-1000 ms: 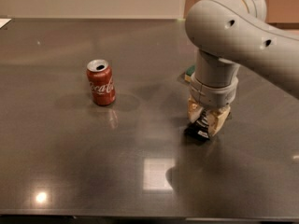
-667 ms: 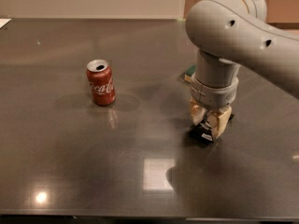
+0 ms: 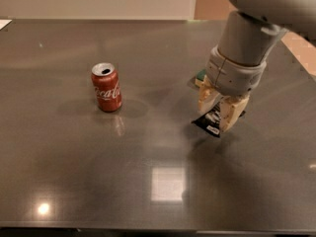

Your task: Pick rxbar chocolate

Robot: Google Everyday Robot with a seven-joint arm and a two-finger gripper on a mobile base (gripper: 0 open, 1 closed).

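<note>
The rxbar chocolate [image 3: 209,122] is a flat black wrapper with white lettering and a small white label. It hangs tilted between the tan fingers [image 3: 232,114] of my gripper [image 3: 217,109], right of the table's middle. The gripper is shut on the bar and holds its lower end just above the dark tabletop [image 3: 148,181]. The bar's upper part is hidden between the fingers. The grey arm [image 3: 247,38] comes down from the upper right.
A red Coca-Cola can [image 3: 106,87] stands upright to the left of the middle. A green-and-yellow sponge [image 3: 199,76] lies just behind the gripper, mostly hidden by it. The table's right edge runs close behind the arm.
The gripper has risen a little with the black bar between its fingers; the bar has come up off the tabletop. The can has not moved.
</note>
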